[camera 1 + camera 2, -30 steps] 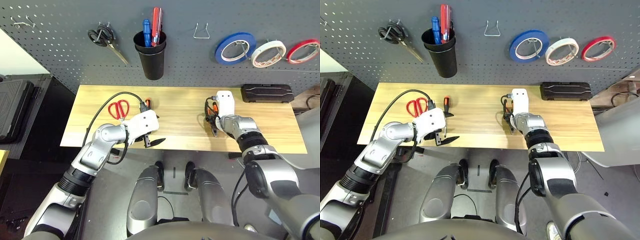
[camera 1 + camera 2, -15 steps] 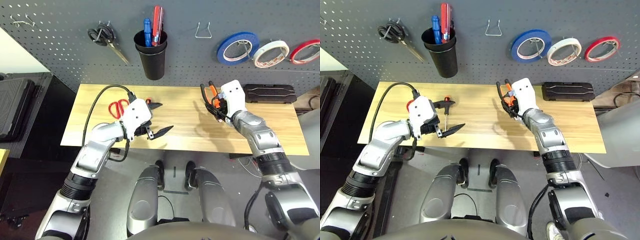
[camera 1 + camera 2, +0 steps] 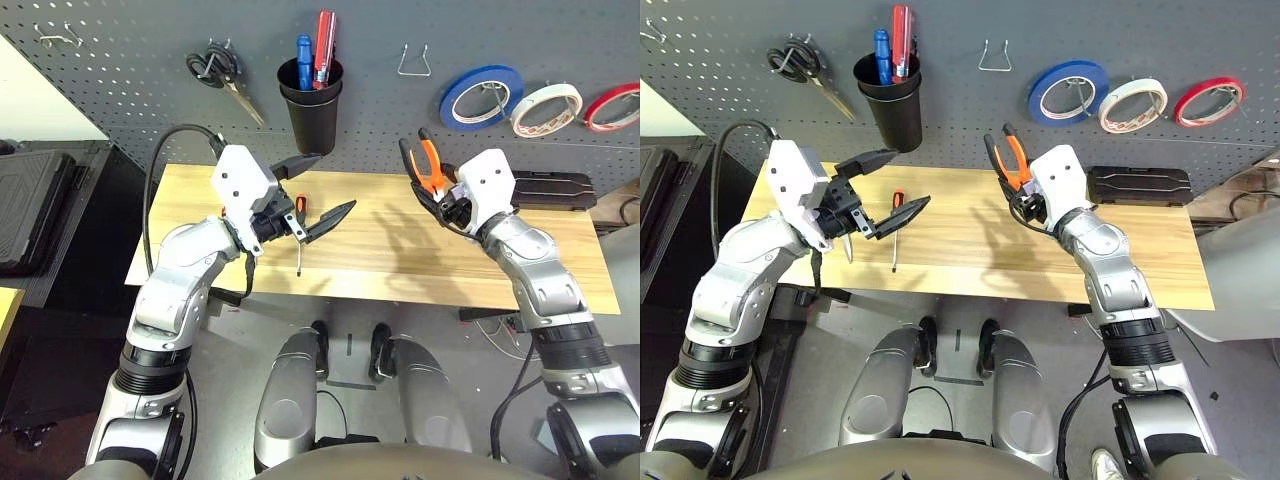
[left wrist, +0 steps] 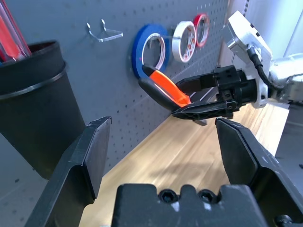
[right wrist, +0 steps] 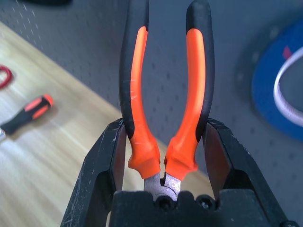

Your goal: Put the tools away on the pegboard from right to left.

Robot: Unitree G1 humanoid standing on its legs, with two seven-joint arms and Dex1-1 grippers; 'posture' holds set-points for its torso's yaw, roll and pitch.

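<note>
Orange-and-black-handled pliers (image 3: 428, 168) have been lifted off the wooden tabletop (image 3: 390, 262), clamped in the right gripper (image 3: 447, 203), handles towards the dark grey pegboard (image 3: 130, 90); left gripper (image 3: 318, 188) raised, fingers apart, empty.

The right end effector (image 3: 441, 192) grips the pliers (image 3: 424, 168), handles pointing to 11 o'clock toward the pegboard (image 3: 120, 80). The left end effector (image 3: 318, 185) hangs open above the counter (image 3: 380, 260), the screwdriver (image 3: 298, 222) lying beneath it.
</note>
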